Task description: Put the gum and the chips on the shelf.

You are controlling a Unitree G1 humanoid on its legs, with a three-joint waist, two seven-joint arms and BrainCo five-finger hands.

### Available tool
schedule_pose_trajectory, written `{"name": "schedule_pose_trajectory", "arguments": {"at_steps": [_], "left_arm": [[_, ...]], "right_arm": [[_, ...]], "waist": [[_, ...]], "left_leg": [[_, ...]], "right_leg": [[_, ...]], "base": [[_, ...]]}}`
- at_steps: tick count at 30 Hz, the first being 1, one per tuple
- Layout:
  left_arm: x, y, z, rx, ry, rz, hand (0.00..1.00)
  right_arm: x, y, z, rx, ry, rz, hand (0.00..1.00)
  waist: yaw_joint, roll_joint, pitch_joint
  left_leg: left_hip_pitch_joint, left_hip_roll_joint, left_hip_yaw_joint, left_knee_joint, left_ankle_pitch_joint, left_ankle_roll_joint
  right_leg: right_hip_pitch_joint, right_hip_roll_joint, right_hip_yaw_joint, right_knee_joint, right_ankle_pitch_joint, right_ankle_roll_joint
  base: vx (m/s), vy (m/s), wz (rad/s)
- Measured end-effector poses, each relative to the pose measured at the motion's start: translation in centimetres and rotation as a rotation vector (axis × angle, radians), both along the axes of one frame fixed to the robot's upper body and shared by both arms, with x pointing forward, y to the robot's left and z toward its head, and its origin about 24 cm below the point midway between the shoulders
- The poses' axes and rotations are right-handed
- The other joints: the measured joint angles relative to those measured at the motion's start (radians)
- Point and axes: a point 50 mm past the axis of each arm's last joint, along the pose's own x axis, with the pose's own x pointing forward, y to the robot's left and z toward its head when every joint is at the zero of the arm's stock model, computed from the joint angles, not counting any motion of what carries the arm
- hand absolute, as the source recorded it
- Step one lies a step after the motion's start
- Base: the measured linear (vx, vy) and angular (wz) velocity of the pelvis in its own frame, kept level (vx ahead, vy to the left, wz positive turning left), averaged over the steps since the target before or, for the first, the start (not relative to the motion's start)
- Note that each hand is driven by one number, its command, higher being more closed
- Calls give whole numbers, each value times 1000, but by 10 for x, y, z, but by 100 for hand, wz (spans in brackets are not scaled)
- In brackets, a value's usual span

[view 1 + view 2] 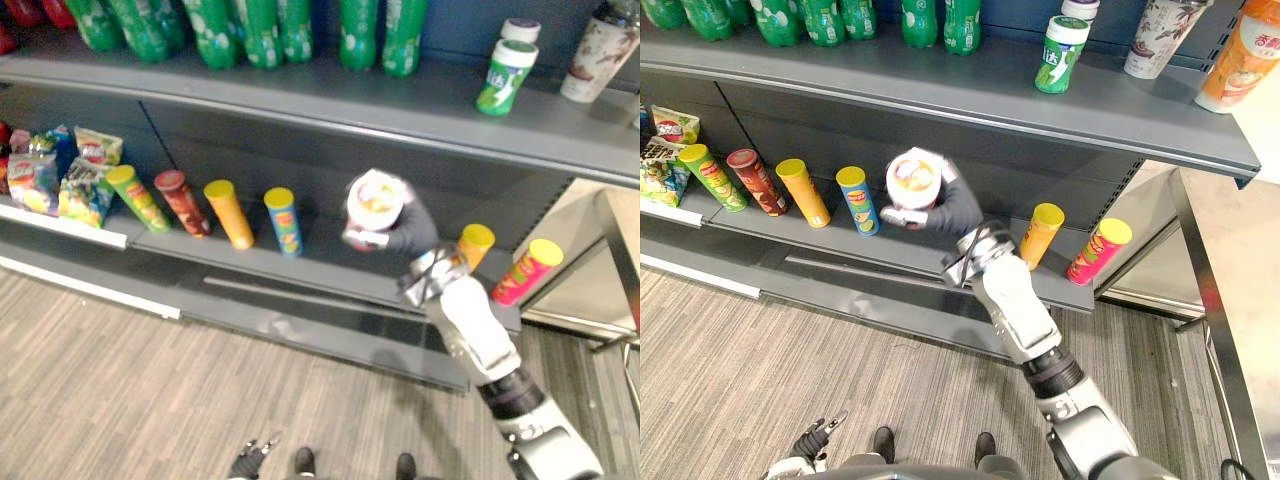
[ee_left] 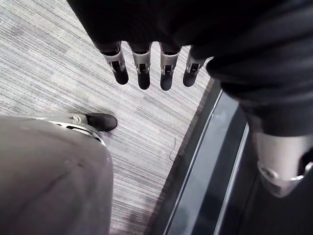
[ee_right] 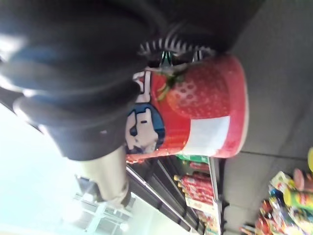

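- The right hand holds a red tub with a strawberry picture, the fingers and thumb clamped around its side.
- The tub is in the air just in front of the lower shelf, between the blue can and the orange can.
- Its long axis stands nearly upright and its pale round end faces up.
- The left hand hangs over the floor with its fingers straight and a little apart.

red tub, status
Right hand shut on red strawberry-print tub, at lower grey shelf. Left hand open, low. Blue chip can, orange chip can either side.
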Motion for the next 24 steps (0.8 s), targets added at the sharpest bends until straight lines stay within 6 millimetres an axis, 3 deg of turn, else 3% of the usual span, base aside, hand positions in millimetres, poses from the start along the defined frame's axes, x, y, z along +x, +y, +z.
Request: {"name": "schedule_pose_trajectory", "arguments": {"at_steps": [5, 11, 17, 24], "left_arm": [[-1, 1, 0, 2, 6, -1, 0], [-1, 2, 0, 4, 5, -8, 0], [0, 2, 0, 2, 2, -9, 0], [1, 3, 1, 5, 1, -15, 0]], "right_arm": [[19, -32, 43, 15, -116, -176, 100], [38, -57, 70, 10, -150, -338, 100], [51, -65, 82, 27, -120, -404, 100], [63, -79, 78, 22, -56, -469, 100]], "waist": [[2, -6, -4], [-3, -11, -7], [-3, -11, -8], [-4, -11, -7]], "left_leg": [[0, 1, 20, 0, 3, 2], [-8, 3, 23, 0, 11, 2], [-8, 17, 24, -1, 17, -7], [-14, 29, 26, -1, 22, -12]], "right_leg": [[-11, 1, 16, -2, 13, -1], [-13, 5, 20, -20, 27, -3], [-14, 20, 22, -25, 35, -13], [-16, 31, 22, -37, 43, -18]], "base": [[-7, 3, -9], [0, 1, -2], [-7, -8, -2], [-7, -6, -1]]}}
